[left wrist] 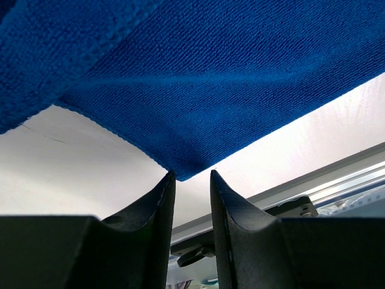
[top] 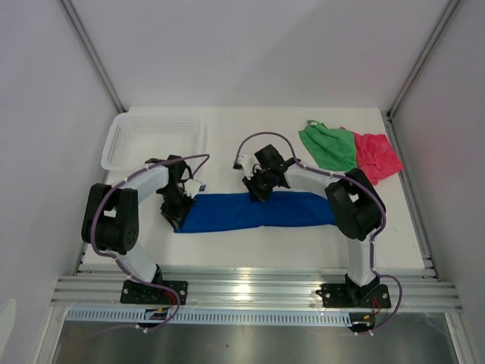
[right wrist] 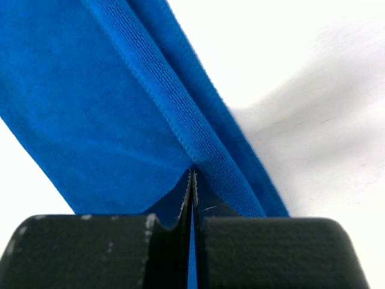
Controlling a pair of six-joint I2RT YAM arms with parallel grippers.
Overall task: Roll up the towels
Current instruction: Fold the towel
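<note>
Blue towel (top: 258, 211) corner at parted left fingers (left wrist: 144, 229), edge pinched in right fingers (right wrist: 90, 253)

Setting: robotics lab test cell. Evidence: white surface (top: 250, 144) enclosed by plain white panels (top: 250, 45) on metal corner posts (top: 91, 53); left arm (top: 114, 220) and right arm (top: 356, 205), both cabled, bolted to an aluminium extrusion rail (top: 258, 287); slotted cable duct (top: 258, 315) alongside.

The blue towel (top: 258, 211), centre, is plain royal. Upper right: the green towel (top: 327, 146) and pink-red towel (top: 377, 154). The basket (top: 121, 144) is white mesh.
</note>
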